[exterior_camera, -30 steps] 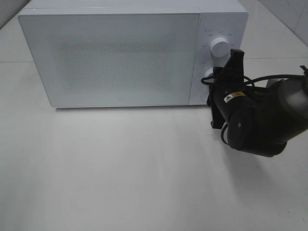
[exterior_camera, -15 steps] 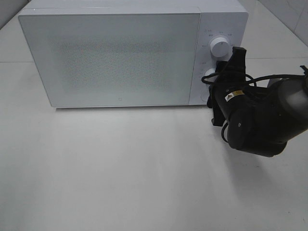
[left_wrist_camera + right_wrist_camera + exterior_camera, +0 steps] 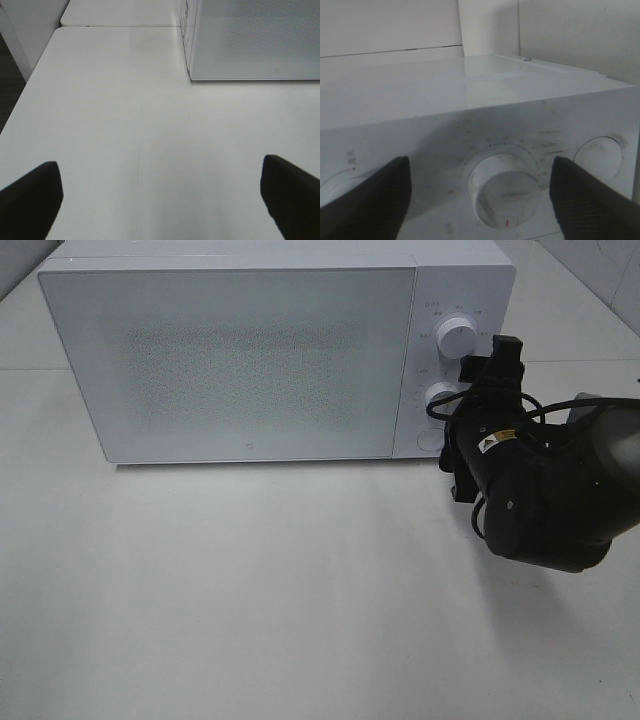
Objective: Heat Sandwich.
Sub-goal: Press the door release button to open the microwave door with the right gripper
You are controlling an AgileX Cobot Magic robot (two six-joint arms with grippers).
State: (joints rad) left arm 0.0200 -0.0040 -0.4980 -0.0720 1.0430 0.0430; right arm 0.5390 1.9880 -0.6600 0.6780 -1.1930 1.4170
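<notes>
— Tools?
— The right gripper [image 3: 480, 197] is spread wide astride the microwave's [image 3: 455, 280] lower knob [image 3: 441, 397], not touching it. The left gripper [image 3: 160, 200] is open before the microwave.
— Sandwich?
— Can't see it; door [image 3: 240, 360] shut.

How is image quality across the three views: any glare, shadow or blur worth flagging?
Exterior high: even soft light, only a faint shadow on the table beneath the microwave. Left wrist: table in focus, the left claw's fingertips dark blurs. Right wrist: dim and soft, the knob ahead hazy, a bright sheen on the microwave's right side.
</notes>
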